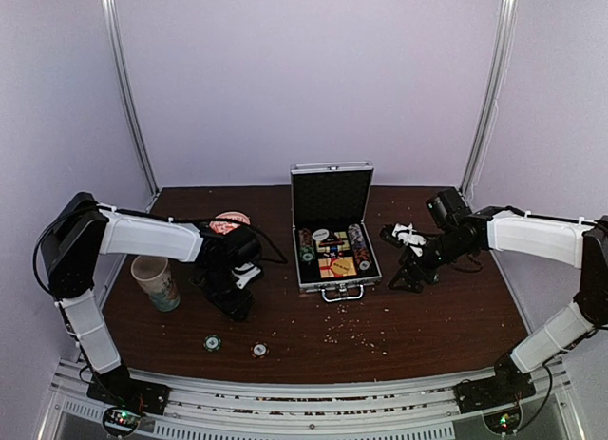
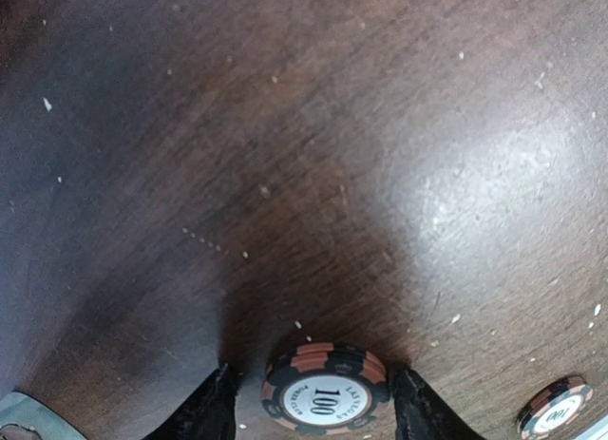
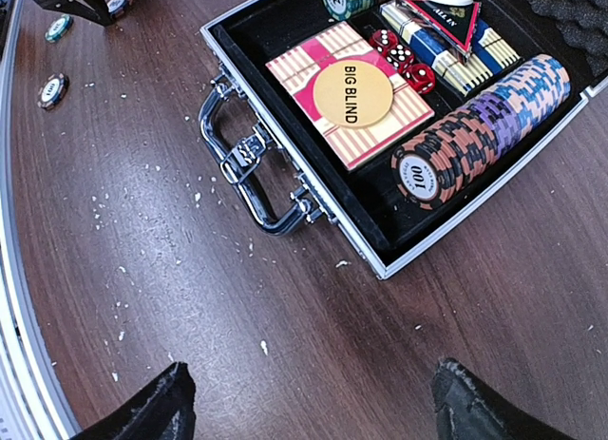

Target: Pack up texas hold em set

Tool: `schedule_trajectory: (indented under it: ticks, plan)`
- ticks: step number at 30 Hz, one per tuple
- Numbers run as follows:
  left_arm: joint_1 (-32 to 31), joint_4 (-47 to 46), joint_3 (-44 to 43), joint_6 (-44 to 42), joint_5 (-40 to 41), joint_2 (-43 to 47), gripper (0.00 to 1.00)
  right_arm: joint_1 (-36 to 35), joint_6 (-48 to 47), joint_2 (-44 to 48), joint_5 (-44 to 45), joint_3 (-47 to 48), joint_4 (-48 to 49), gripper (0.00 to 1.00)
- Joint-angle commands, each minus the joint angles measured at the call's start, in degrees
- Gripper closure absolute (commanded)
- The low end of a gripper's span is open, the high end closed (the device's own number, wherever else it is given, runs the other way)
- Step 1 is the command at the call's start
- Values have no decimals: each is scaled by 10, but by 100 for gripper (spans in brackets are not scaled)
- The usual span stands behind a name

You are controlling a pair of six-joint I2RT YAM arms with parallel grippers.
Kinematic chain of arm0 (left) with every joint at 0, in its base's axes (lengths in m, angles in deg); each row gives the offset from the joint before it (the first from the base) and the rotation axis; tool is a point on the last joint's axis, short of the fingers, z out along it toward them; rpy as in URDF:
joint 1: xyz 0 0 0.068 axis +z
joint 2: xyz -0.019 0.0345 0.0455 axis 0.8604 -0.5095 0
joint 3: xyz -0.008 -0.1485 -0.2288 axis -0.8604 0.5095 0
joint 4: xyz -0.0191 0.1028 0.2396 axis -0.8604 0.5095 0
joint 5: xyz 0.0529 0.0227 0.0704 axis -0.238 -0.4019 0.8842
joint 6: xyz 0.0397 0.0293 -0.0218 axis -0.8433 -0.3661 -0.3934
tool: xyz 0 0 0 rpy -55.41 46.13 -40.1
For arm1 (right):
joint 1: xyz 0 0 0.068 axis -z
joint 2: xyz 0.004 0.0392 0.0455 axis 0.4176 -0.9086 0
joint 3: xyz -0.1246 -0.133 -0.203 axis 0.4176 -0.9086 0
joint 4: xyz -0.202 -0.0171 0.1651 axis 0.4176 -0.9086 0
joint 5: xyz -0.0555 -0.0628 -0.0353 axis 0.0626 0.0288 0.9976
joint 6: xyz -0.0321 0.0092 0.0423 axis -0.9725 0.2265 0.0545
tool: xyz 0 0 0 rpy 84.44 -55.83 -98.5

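The silver case [image 1: 332,198] stands open mid-table, lid up. The right wrist view shows its rim [image 3: 380,267], the red-yellow card box [image 3: 304,74], the yellow "BIG BLIND" disc [image 3: 353,93], red dice [image 3: 404,65] and a row of chips [image 3: 484,126]. My left gripper [image 1: 237,307] is low over the table left of the case. Its jaws [image 2: 313,402] straddle a black-orange "100" chip [image 2: 326,388], close on the right, with a small gap on the left. Two more chips [image 1: 212,343] [image 1: 258,349] lie near the front. My right gripper [image 1: 407,277] [image 3: 313,402] is open and empty, right of the case.
A patterned paper cup [image 1: 157,281] stands by the left arm. A red-and-white bowl [image 1: 228,220] sits behind it. Pale crumbs dot the brown table [image 1: 380,335]. A metal rail [image 1: 313,388] runs along the front edge.
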Motion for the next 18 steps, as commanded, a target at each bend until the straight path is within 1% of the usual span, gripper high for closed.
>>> schedule_trajectory:
  ticks: [1, 11, 14, 18]
  plan:
    - [-1, 49, -6, -8, -15, -9, 45, 1, -6, -4, -12, 14, -7, 14]
    - [-3, 36, -17, -10, -27, -22, 59, 1, -11, -9, -15, 18, -14, 16]
    - [-12, 36, -39, -10, -23, -9, 63, 1, -11, -8, -14, 17, -13, 16]
    - [-40, 39, -89, -9, -17, 11, 66, 1, -6, -10, -6, 19, -9, 17]
